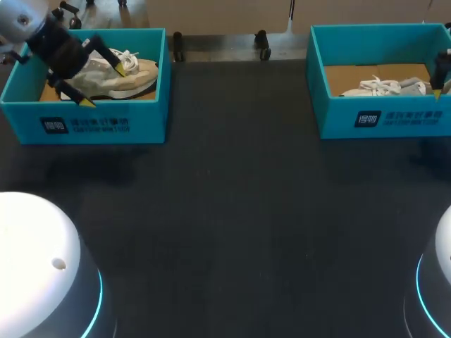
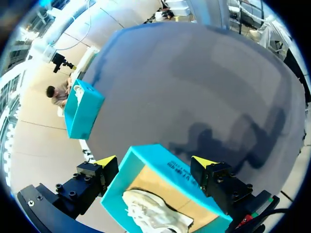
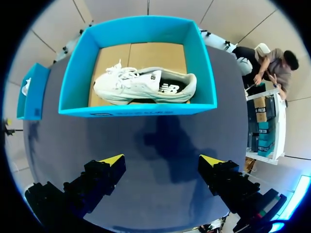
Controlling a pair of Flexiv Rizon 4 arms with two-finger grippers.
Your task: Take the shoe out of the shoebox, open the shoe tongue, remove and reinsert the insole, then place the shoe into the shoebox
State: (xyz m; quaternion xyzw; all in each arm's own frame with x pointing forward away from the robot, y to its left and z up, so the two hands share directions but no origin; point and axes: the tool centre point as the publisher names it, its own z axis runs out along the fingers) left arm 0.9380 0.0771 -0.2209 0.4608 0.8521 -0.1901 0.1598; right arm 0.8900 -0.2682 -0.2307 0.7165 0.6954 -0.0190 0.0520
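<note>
Two teal shoeboxes stand at the back of the dark table. The left shoebox (image 1: 91,123) holds a beige shoe (image 1: 130,76). My left gripper (image 1: 104,86) hangs open just above it, fingers spread over the shoe. In the left wrist view, the left gripper (image 2: 155,161) straddles the box wall (image 2: 167,167), with the shoe (image 2: 150,211) under it. The right shoebox (image 1: 380,120) holds a white shoe (image 1: 384,86). My right gripper (image 1: 440,81) hovers open at that box's right end. In the right wrist view, the right gripper (image 3: 162,160) is high over the table, the box (image 3: 141,109) and shoe (image 3: 146,85) ahead.
Bare dark tabletop (image 1: 239,211) stretches between and in front of the two boxes. The other box shows far off in each wrist view: the right box (image 2: 80,114) and the left box (image 3: 31,94). Two white rounded arm bases (image 1: 35,267) sit at the near corners.
</note>
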